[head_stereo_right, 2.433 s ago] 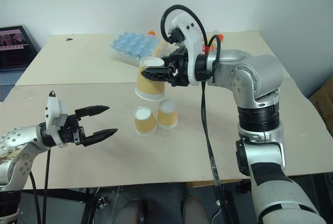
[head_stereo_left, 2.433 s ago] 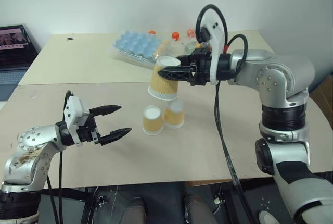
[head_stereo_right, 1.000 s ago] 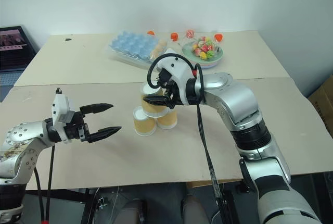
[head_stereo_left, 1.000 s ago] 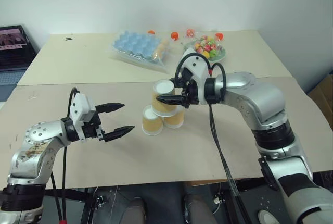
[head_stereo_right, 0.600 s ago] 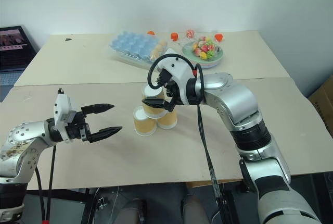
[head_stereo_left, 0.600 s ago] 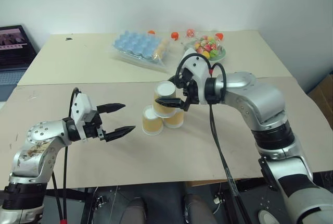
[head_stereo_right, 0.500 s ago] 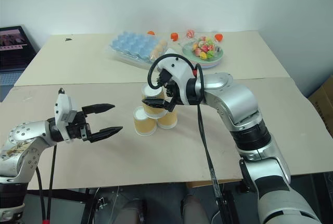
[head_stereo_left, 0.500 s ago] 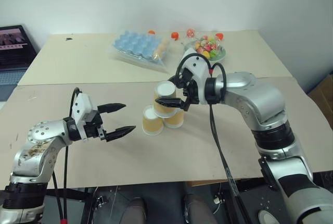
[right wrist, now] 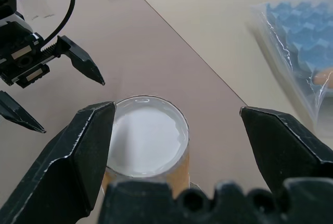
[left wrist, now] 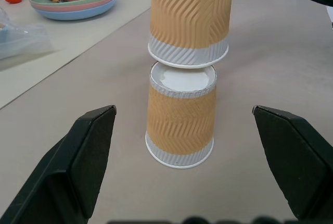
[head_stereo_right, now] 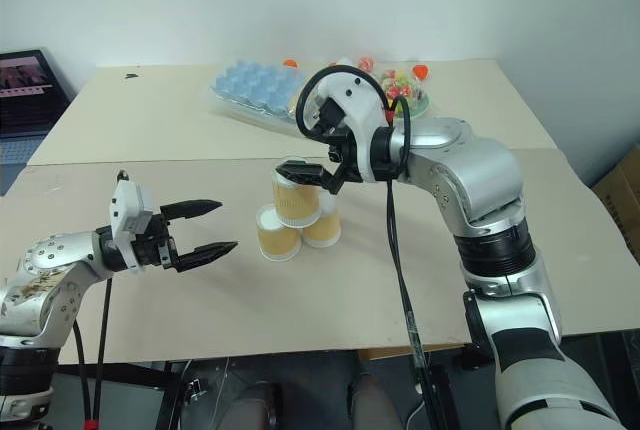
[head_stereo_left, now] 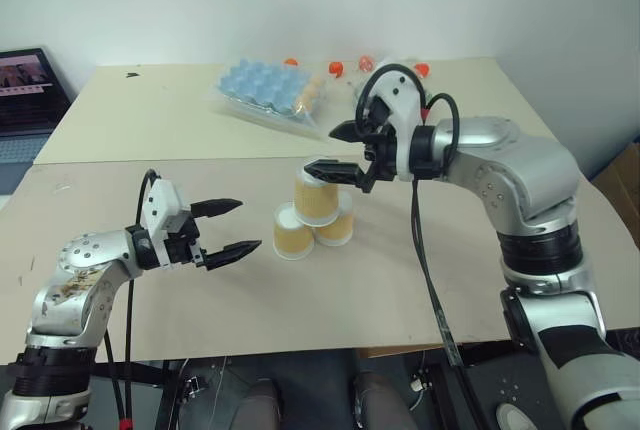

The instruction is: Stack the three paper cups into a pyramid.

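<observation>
Three paper cups stand upside down in a pyramid at the table's middle. Two base cups (head_stereo_left: 293, 233) (head_stereo_left: 336, 228) sit side by side, and the top cup (head_stereo_left: 317, 199) rests across them. My right gripper (head_stereo_left: 320, 150) hovers just above the top cup, open, with nothing between its fingers; the right wrist view looks down on that cup's white base (right wrist: 146, 135). My left gripper (head_stereo_left: 249, 226) is open and empty, to the left of the stack and pointing at it. The left wrist view faces one base cup (left wrist: 181, 123) with the top cup (left wrist: 190, 15) above it.
A blue egg tray (head_stereo_left: 263, 85) in clear wrap lies on the far table, with a bowl of coloured candies (head_stereo_right: 408, 93) to its right. Small orange pieces (head_stereo_left: 338, 68) lie near them. A dark screen (head_stereo_left: 25, 85) stands at the far left. A seam (head_stereo_left: 180, 160) separates the two tables.
My right gripper has opened, let go of the top cup and risen a little above it. The cup stays on the two base cups. The left arm has kept still.
</observation>
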Tool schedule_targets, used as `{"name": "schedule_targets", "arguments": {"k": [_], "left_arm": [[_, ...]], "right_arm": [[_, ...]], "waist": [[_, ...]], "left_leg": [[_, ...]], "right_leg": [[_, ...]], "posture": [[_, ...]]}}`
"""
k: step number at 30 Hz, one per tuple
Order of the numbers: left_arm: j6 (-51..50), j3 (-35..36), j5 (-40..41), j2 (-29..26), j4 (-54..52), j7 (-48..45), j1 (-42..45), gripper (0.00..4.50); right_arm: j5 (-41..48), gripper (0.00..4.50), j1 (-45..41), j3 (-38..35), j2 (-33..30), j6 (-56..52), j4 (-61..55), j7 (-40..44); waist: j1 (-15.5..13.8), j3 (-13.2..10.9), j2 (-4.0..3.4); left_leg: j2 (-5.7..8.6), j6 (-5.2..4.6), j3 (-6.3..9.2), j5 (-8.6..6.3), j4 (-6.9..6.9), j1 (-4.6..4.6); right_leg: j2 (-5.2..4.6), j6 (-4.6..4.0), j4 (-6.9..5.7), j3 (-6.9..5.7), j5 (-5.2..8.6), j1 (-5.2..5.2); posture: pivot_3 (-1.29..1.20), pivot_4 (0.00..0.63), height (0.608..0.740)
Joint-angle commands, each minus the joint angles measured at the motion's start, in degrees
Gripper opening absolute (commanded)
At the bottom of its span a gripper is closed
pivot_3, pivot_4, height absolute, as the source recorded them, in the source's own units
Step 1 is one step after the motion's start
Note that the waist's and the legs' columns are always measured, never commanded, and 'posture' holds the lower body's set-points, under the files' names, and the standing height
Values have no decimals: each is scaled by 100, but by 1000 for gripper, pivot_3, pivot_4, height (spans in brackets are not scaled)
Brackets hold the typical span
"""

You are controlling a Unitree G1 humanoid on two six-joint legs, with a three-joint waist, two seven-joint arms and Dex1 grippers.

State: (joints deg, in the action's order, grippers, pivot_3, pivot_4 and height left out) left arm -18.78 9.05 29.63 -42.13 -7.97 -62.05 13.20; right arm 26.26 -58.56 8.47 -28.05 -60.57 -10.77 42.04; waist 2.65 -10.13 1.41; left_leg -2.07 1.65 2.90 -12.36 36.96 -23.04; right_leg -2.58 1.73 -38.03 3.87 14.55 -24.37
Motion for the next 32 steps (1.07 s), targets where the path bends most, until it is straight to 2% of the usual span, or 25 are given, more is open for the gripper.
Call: {"name": "schedule_targets", "arguments": {"k": [1,4,8,11,13,17,19,21,26,32], "left_arm": [[151,32,24,19,-6,-46,123,4500],[143,22,16,34,-6,-55,142,4500],[95,10,35,13,-33,-88,203,4500],[-177,165,216,-108,-79,-76,269,4500],[-706,129,169,-347,-40,76,347,4500],[-1373,383,526,-330,-139,547,626,4500],[-1718,501,751,-295,-362,768,694,4500],[-1887,542,844,-295,-550,892,692,4500],[-1865,563,818,-186,-790,1192,562,4500],[-1498,415,587,-243,-981,1026,111,4500]], "right_arm": [[150,4466,-340,-303,-56,-84,-152,-41],[182,4466,-427,-378,-85,-144,-127,-54],[373,4466,-635,-742,-462,-302,55,100],[441,4466,-601,-981,-1172,-265,186,464],[485,4466,-390,-1257,-1839,-124,301,826],[329,4466,948,-1720,-2718,965,-124,1466],[282,4466,2093,-2112,-2953,1436,-393,1734],[351,4466,2995,-2587,-2929,1591,-532,1774],[791,4466,3921,-3272,-2250,1530,-975,1179],[825,4466,4188,-2996,-1667,1613,-1436,585]], "waist": [[2,0,0],[-4,0,0],[-8,0,0],[-57,0,0],[-72,-1,2],[-100,1,7],[-73,3,9],[-30,2,9],[35,1,6],[34,1,6]], "left_leg": [[0,0,0,0,0,0],[0,0,0,0,0,0],[0,0,0,0,0,-1],[2,0,4,0,0,-9],[2,0,4,0,1,-11],[1,-7,4,-4,-3,-12],[-1,-13,3,-8,-2,-10],[0,-14,-2,-8,0,-11],[1,-13,-11,-8,0,10],[-1,-11,-9,-7,0,35]], "right_leg": [[0,0,0,0,0,0],[0,0,0,0,0,1],[-1,0,1,0,0,0],[-3,0,6,-6,0,0],[-4,0,12,-8,0,1],[-4,2,30,-11,1,6],[-3,2,37,-11,1,12],[-3,3,31,-5,1,11],[1,3,4,16,1,10],[10,5,0,17,3,31]], "posture": [[0,150,740],[0,150,740],[0,150,740],[0,150,740],[0,150,740],[0,150,740],[0,150,740],[0,150,740],[0,150,740],[0,150,740]]}}
